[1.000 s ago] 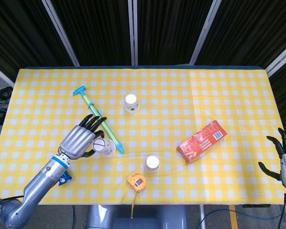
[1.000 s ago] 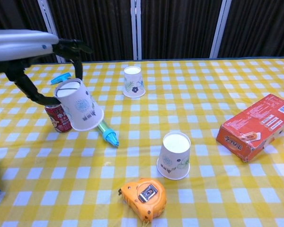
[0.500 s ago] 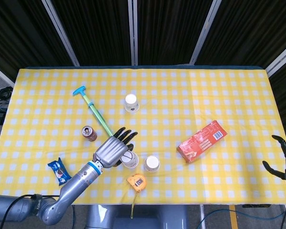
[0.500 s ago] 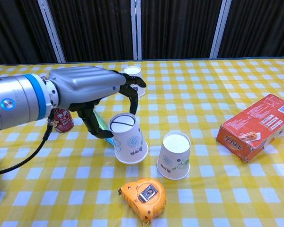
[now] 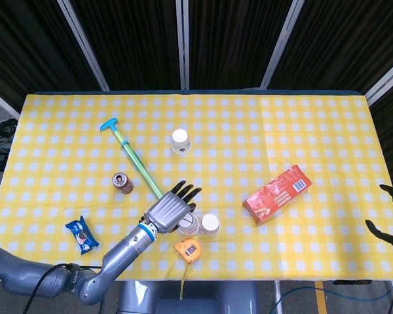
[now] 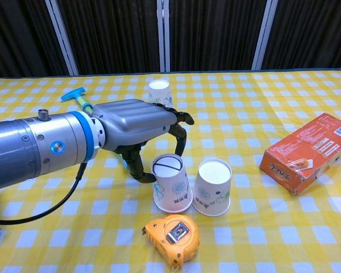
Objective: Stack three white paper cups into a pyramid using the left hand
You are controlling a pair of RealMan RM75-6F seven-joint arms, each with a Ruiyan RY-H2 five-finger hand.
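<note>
Two camera views showed a worktop [image 5: 314,124] covered in yellow-and-white checked cloth. The left robot hand [image 6: 145,122] held an upturned white paper cup [image 6: 171,187] between thumb and fingers, set down just beside a second upturned paper cup [image 6: 213,186]; the two looked to be touching or very nearly so. The third paper cup [image 6: 160,95] stood upturned well apart, further back on the cloth. The right robot hand [image 5: 392,214] hung at the worktop's far right edge, fingers spread and holding nothing.

An orange tape measure [image 6: 171,233] lay just in front of the two neighbouring cups. A red carton [image 6: 308,151] lay to the right. A green-and-blue plastic syringe toy [image 5: 135,161], a red drinks can [image 5: 122,182] and a blue snack packet [image 5: 78,234] lay to the left.

The base pair seemed nearly formed, with the top cup not yet fetched. Several risks stood out. The held cup appeared slightly tilted; if let go that way it could rock or tip. Opening the fingers sideways could nudge the neighbouring cup and widen the gap, leaving no stable seat for the third. Light paper cups slide easily on cloth, so a brushing wrist might shift either one. Drawing the arm back low could also knock the tape measure.
</note>
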